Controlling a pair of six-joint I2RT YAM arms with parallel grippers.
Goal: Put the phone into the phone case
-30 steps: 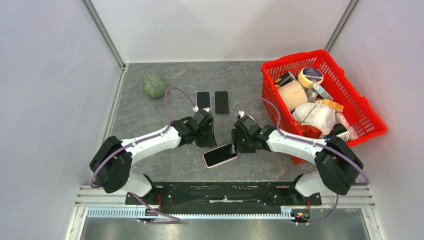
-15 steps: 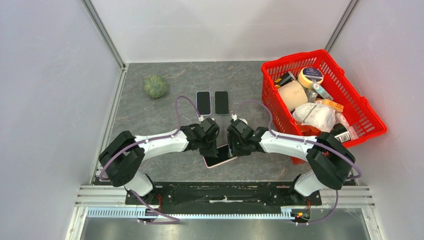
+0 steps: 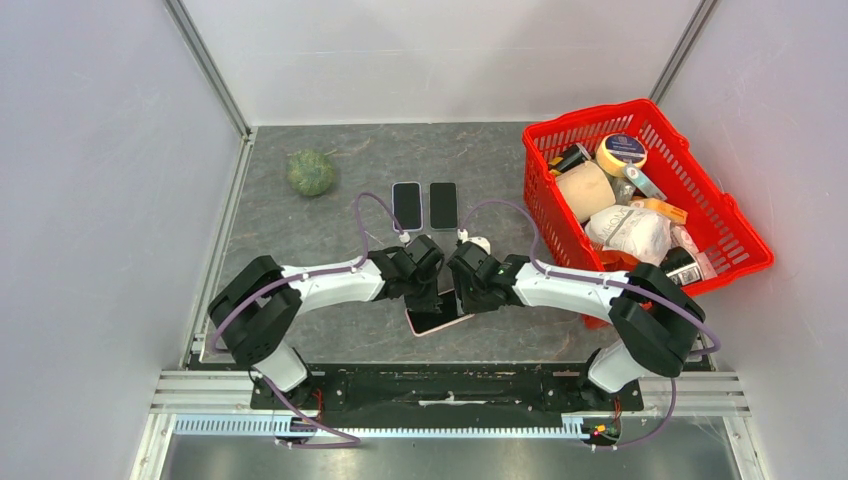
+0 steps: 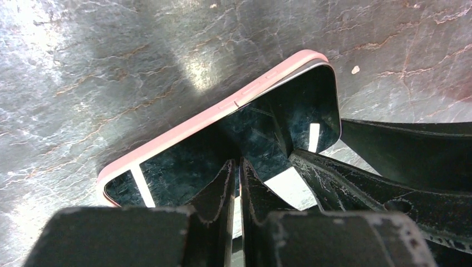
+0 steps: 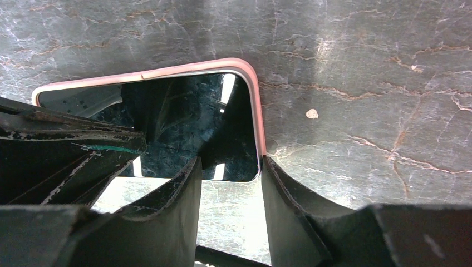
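Grey stone table (image 3: 300, 240), red basket (image 3: 730, 215) of mixed items on its right side. Both arms are bent inward and meet near the table's middle, over the phone.

Left gripper (image 4: 238, 167): clenched, only a thin slit between the fingers, with the tips down on the phone's dark screen.

Right gripper (image 5: 229, 164): spread wide, straddling one corner of the phone, with one finger against the pink rim. It shows no grasp.

Phone (image 3: 440, 322) lies flat on the table, screen up, angled, just in front of the arm bases. It is only partly seated in the pink phone case (image 4: 222, 108), whose rim shows along the phone's edges in both wrist views.

Two other phones (image 3: 406, 204) (image 3: 443, 205) lie side by side, just beyond the grippers. A green ball (image 3: 311, 172) sits at far left, well apart from everything.
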